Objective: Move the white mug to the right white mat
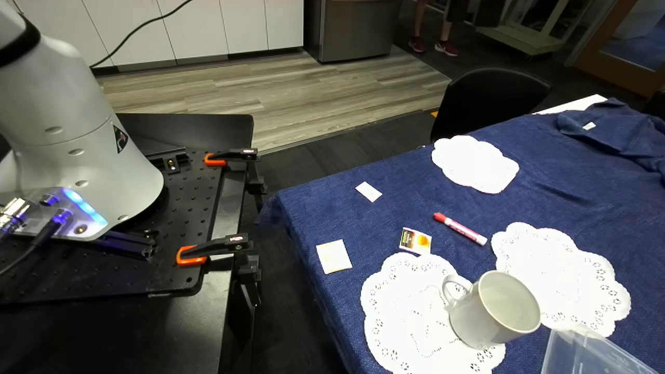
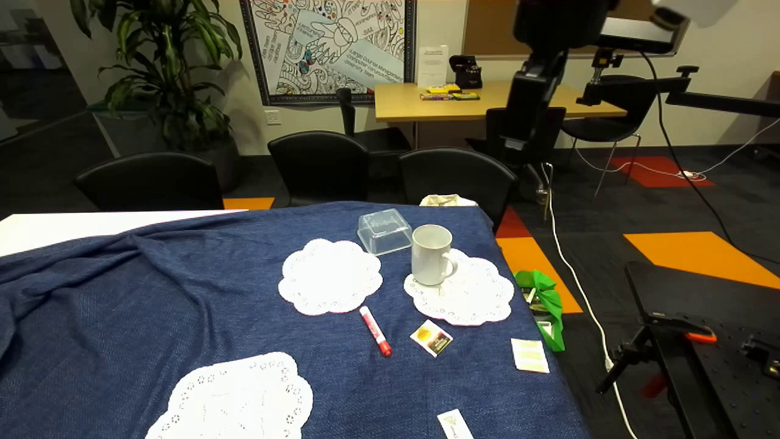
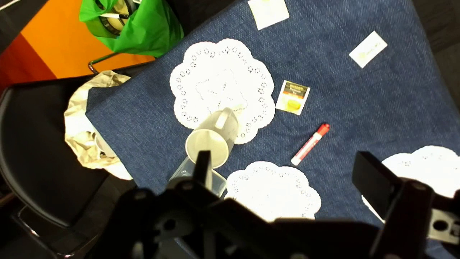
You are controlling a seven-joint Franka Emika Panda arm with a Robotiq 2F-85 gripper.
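The white mug (image 1: 493, 309) stands upright near the edge of a lace doily (image 1: 405, 322), its handle pointing over that doily. The mug also shows in an exterior view (image 2: 428, 259) and the wrist view (image 3: 215, 131). A near-identical lace doily (image 2: 329, 277) lies beside it with nothing on it. The views put the two in opposite left-right order, so I cannot tell which is the right white mat. My gripper (image 3: 287, 174) is open and empty, high above the table and apart from the mug. It shows dark and from the side in an exterior view (image 2: 518, 137).
A clear plastic box (image 2: 385, 231) stands close behind the mug. A red marker (image 1: 460, 228) and a tea packet (image 1: 415, 240) lie near the doilies. Two pale packets (image 1: 334, 256) (image 1: 369, 191) lie nearer the robot. Another white lobed piece (image 1: 475, 163) lies farther off on the blue cloth.
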